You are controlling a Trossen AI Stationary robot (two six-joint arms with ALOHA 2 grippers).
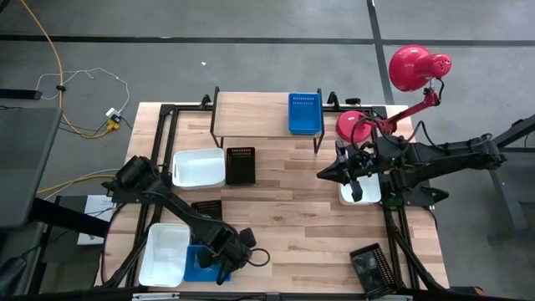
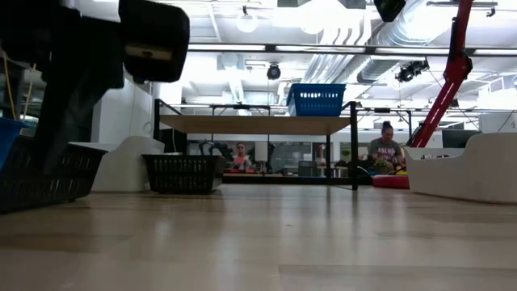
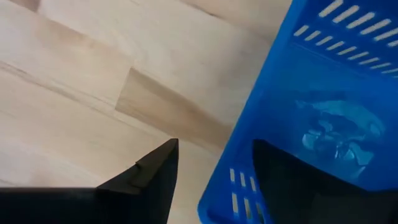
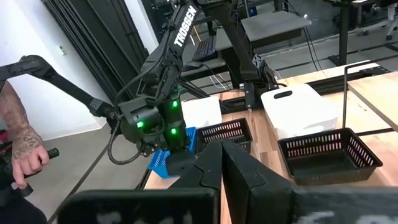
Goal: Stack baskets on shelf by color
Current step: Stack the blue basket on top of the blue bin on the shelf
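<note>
A blue basket (image 1: 197, 264) lies near the table's front left, beside a white basket (image 1: 164, 253). My left gripper (image 1: 222, 266) points down over the blue basket's right end and is open. One finger (image 3: 152, 180) stands outside the basket's end wall (image 3: 227, 180), the other (image 3: 280, 180) inside it. I cannot tell whether either touches the wall. A second blue basket (image 1: 304, 113) rests on the shelf (image 1: 255, 113) at the far edge. My right gripper (image 1: 323, 174) hovers level and shut at mid right, above a white basket (image 1: 361, 192).
A white basket (image 1: 199, 167) and a black basket (image 1: 241, 165) sit in front of the shelf. Another black basket (image 1: 206, 207) lies under my left arm, and one more (image 1: 372, 267) at the near right corner. A red lamp (image 1: 414, 67) stands far right. A person's hand (image 4: 28, 158) shows beyond the table.
</note>
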